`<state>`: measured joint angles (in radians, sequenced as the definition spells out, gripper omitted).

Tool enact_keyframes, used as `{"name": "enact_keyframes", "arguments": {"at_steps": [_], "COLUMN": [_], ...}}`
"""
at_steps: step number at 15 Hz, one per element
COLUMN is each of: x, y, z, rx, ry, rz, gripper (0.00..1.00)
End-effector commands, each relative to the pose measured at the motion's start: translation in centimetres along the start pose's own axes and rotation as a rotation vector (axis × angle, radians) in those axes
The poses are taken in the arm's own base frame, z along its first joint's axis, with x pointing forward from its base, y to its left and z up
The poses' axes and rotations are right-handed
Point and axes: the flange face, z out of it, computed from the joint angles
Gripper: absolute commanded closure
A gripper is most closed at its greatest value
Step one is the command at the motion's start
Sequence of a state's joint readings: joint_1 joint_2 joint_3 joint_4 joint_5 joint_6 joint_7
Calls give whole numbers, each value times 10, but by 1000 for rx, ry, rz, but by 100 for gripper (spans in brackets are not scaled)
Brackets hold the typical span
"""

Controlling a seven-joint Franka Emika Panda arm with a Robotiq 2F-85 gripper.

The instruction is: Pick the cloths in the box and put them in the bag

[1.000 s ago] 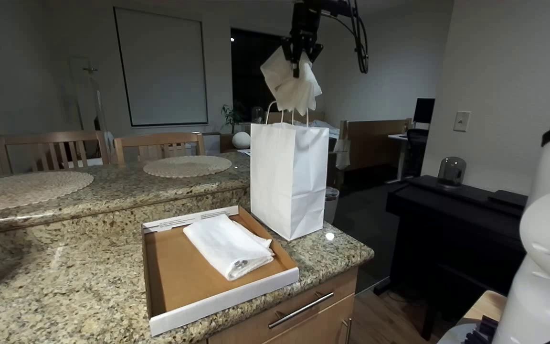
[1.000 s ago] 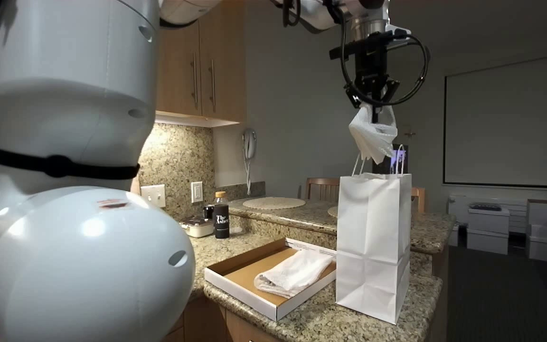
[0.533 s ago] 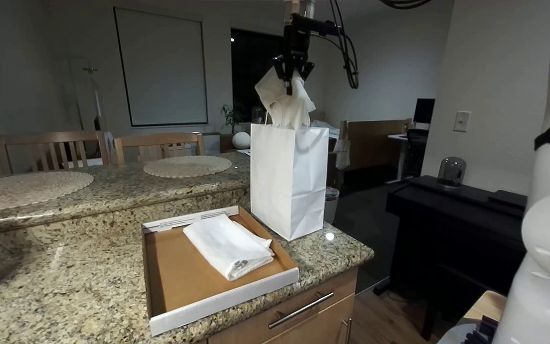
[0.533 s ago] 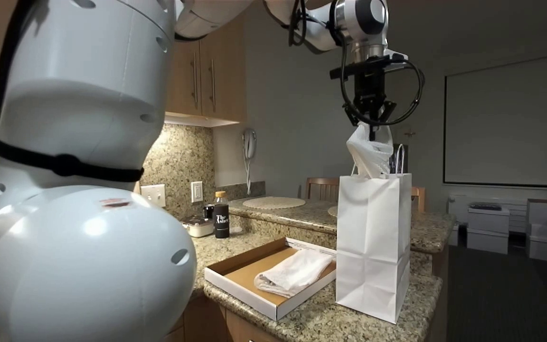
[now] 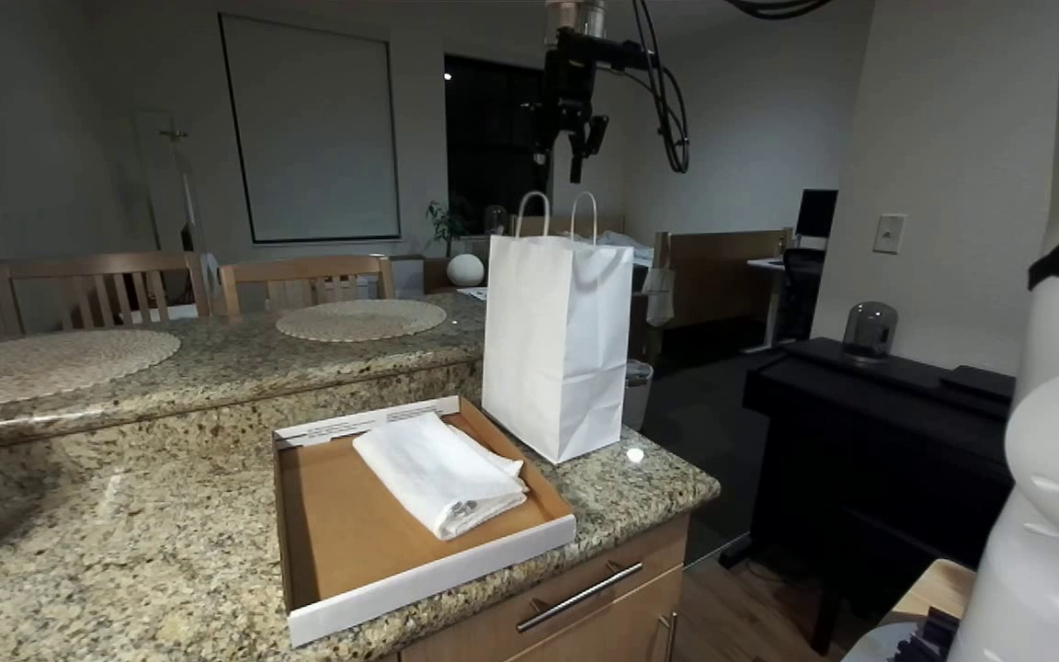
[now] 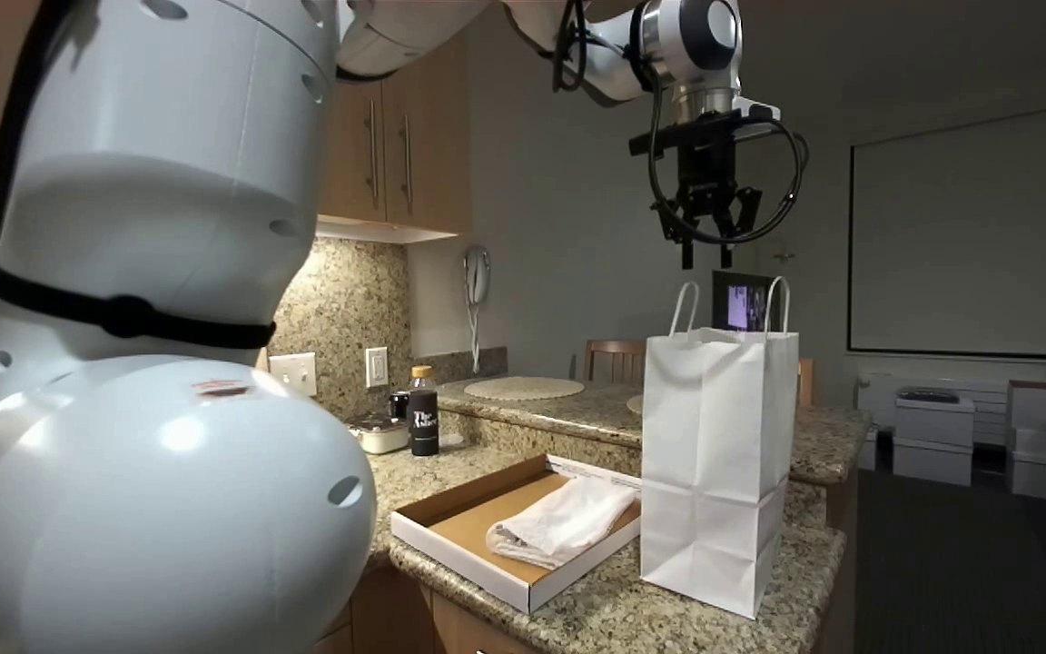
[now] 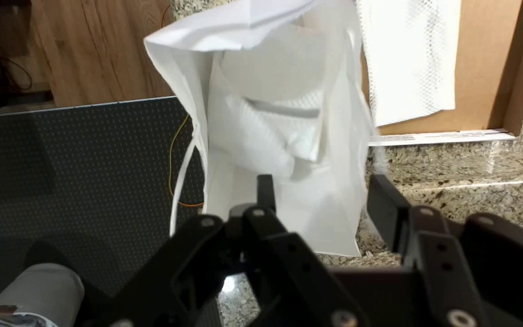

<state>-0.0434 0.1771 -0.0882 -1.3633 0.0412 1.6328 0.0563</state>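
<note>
Up close in an exterior view, here's the box on the granite counter, and folded white cloth lies in it, toward the far right, one piece or several, can't tell! Just past it, to the right, the paper bag stands upright, and the wrist view shows rumpled white cloth down inside. Over the bag hangs the gripper, jaws spread well apart! Farther back, left: woven placemats, then wooden chairs.
</note>
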Motion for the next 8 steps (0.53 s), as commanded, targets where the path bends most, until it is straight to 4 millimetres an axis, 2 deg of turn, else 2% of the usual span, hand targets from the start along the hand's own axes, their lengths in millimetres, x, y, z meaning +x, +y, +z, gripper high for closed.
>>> {"name": "enact_keyframes", "arguments": {"at_steps": [1, 3, 5, 8], "x": [-6, -9, -16, -37], "y": [-2, -7, -19, -53], "z": [-7, -9, -11, -12], "rx": [-5, -10, -24, -70], "ry": [22, 27, 32, 31], "rz": [27, 23, 5, -52], "gripper": [12, 1, 0, 0]}}
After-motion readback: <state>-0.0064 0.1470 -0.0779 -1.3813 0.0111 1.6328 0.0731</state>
